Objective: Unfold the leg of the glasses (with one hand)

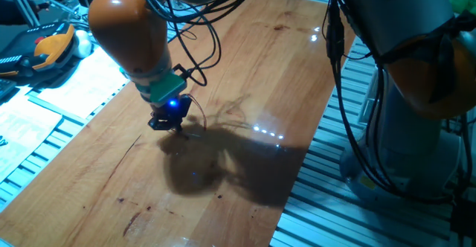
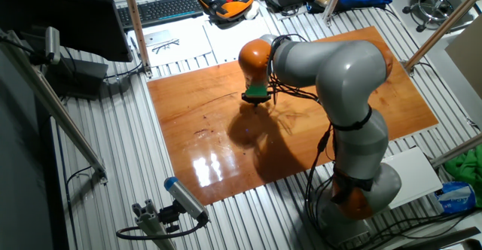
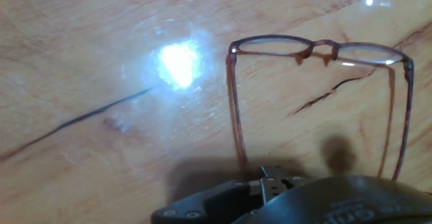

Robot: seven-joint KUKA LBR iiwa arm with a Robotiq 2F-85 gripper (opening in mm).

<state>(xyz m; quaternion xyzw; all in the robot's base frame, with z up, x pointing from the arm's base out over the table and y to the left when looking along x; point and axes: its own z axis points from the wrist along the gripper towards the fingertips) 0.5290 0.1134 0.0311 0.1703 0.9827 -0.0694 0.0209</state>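
Hand: the hand point(image 1: 175, 126) is low over the desk point(image 1: 245, 68), at its middle part, a little nearer to the left long edge in the one fixed view; a blue light shines on it under the teal ring.
Hand state: the fingers are pressed together; in the hand view only the dark body of the hand point(image 3: 270, 183) shows at the bottom edge, and the fingertips are hidden.
Glasses: the glasses point(image 3: 317, 48) lie on the desk just in front of the hand, lenses away from it.
Legs: both legs point back to the hand. The left leg point(image 3: 236, 116) runs down to the dark body and ends just at it; I cannot tell if it touches. The right leg point(image 3: 403, 116) runs down to the top edge of the body on the right.
Glasses in fixed views: too small to see well; only a thin wire shape point(image 1: 195, 113) shows beside the hand.
Arm: the orange and grey arm point(image 2: 331, 62) bends over the desk from its near long edge in the other fixed view.
Desk: shiny wood with a dark scratch point(image 3: 74, 121) and a bright glare spot point(image 3: 179, 63).
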